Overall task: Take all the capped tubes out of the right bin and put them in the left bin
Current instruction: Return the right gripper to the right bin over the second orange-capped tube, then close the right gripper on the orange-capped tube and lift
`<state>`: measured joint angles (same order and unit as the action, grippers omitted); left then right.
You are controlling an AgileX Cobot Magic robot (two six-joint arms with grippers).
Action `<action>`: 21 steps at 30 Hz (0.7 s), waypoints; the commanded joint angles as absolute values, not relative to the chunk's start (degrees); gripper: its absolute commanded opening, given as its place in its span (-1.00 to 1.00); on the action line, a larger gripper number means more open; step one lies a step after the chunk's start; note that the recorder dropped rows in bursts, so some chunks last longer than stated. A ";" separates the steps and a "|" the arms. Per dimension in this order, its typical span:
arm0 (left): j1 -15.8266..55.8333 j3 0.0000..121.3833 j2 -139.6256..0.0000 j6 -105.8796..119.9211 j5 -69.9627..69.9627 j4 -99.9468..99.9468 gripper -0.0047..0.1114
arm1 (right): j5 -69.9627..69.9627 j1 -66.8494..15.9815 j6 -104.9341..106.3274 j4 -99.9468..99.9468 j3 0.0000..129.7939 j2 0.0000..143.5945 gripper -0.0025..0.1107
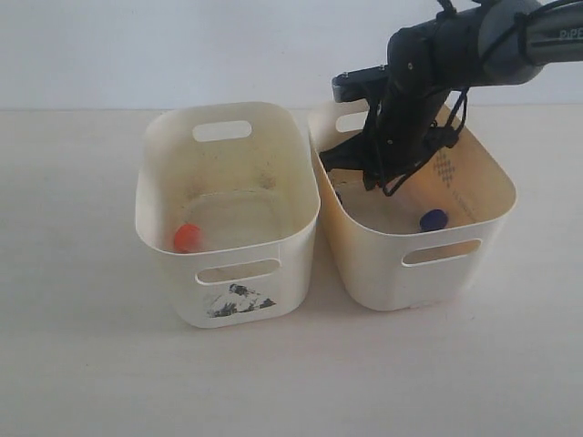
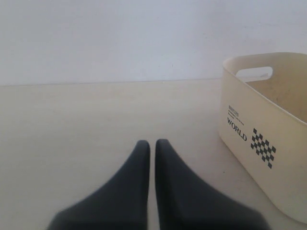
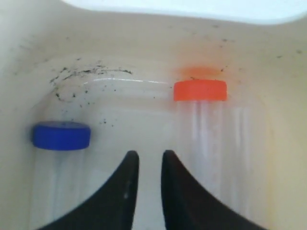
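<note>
The right bin (image 1: 455,264) is the yellower tub. My right arm (image 1: 410,100) reaches down into it. Inside, my right gripper (image 3: 149,154) hangs a little open with nothing between its fingers. It points at the floor between a blue-capped tube (image 3: 61,135) and an orange-capped tube (image 3: 200,90), touching neither. One blue cap (image 1: 434,219) shows in the exterior view; the arm hides the orange one there. The left bin (image 1: 159,182), with its torn sticker, holds one orange-capped tube (image 1: 187,237). My left gripper (image 2: 152,143) is shut and empty over bare table beside the left bin (image 2: 268,143).
The two bins stand side by side, their walls almost touching. Black specks and scuffs (image 3: 81,74) mark the right bin's floor. A pale wall runs behind the table (image 1: 73,364), which stretches bare to the left of the left bin and in front of both bins.
</note>
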<state>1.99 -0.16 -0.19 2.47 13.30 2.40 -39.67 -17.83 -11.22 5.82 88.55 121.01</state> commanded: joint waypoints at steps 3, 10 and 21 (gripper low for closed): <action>1.94 0.00 0.00 1.99 12.93 2.30 -0.84 | -39.71 -17.66 -11.04 8.11 88.71 120.63 0.13; 1.94 0.00 0.00 1.99 12.93 2.30 -0.84 | -38.83 -17.66 -12.83 11.83 88.71 120.63 0.13; 1.94 0.00 0.00 1.99 12.93 2.30 -0.84 | -39.19 -17.66 -19.21 15.99 88.71 120.85 0.13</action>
<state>1.99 -0.16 -0.19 2.47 13.30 2.40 -39.26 -17.83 -18.69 15.17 88.55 121.01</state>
